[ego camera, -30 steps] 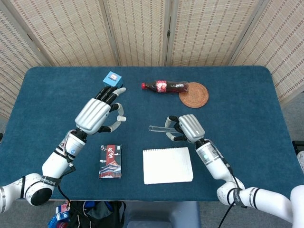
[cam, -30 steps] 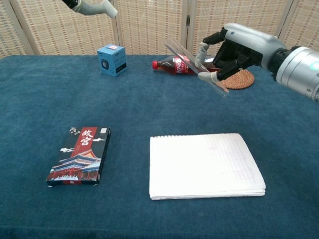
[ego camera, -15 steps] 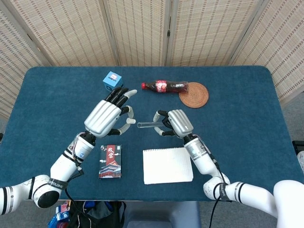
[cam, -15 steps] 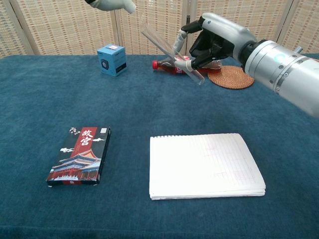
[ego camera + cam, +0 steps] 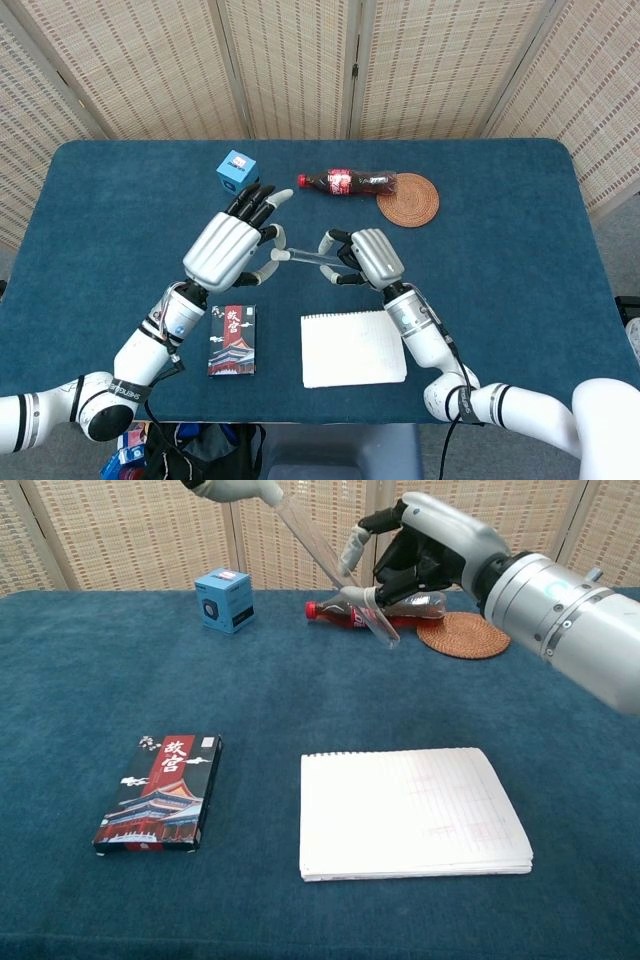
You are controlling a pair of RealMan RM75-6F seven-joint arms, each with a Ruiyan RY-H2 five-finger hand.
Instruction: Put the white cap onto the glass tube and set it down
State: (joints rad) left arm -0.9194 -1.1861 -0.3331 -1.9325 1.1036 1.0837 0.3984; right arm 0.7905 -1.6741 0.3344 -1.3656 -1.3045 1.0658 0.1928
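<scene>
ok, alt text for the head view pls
Two robot hands meet above a blue table: the right hand holds a glass tube tilted, its open end at the left hand. Behind lie a cola bottle, woven coaster and blue cube; nearer, a notepad and card box.

Table [image 5: 520,260] layout: notepad [image 5: 353,348] near centre, playing-card box [image 5: 232,340] left of it, well apart. Cube box [image 5: 237,168] far left. Bottle [image 5: 347,183] lying on side far centre, coaster [image 5: 408,200] just right of it, touching its end. Above table middle, left hand [image 5: 228,246] left, right hand [image 5: 362,258] right, glass tube [image 5: 305,257] between them, raised off surface, tilted in chest view. Screen [image 5: 320,65] behind table.
</scene>
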